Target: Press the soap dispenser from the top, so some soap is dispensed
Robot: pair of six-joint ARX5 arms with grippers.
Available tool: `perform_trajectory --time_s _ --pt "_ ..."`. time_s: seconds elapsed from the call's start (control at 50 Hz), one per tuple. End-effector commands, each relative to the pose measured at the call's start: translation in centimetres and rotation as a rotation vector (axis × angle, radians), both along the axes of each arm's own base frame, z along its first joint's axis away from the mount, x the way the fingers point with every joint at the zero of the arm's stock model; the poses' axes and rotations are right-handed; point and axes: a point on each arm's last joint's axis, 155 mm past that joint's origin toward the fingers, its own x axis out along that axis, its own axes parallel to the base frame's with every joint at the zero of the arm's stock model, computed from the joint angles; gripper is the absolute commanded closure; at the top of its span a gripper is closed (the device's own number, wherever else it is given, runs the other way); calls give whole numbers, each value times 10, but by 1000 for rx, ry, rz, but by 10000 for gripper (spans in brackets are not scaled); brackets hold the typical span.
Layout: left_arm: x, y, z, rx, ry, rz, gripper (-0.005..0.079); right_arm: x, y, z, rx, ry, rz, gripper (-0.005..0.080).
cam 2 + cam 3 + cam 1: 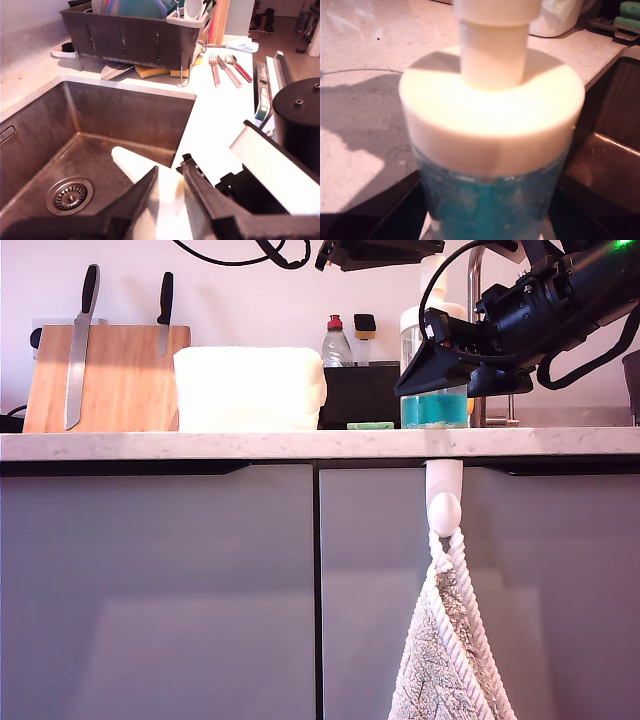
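Second wrist view: soap dispenser (492, 125) holds teal-blue soap (490, 210).

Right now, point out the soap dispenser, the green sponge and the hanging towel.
soap dispenser (492, 120), second wrist view, white cap
green sponge (370, 425), exterior view, front edge
hanging towel (450, 660), exterior view, cloth middle

In the exterior view my second gripper (440, 365) is covering much of the soap dispenser (434, 410), while the second wrist view is cropping its plunger knob (492, 30) and blurring it.
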Motion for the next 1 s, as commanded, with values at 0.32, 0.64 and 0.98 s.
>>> perform_trajectory --time_s 0.32,0.64,0.98 --pt "2 4 16 -24 -27 8 620 -3 0 -10 -15 24 4 560" --pt "0 5 39 -54 -66 8 620 -3 1 -10 -15 24 5 560" --pt "-3 8 18 13 -23 1 620 -3 1 -10 -15 23 4 560"
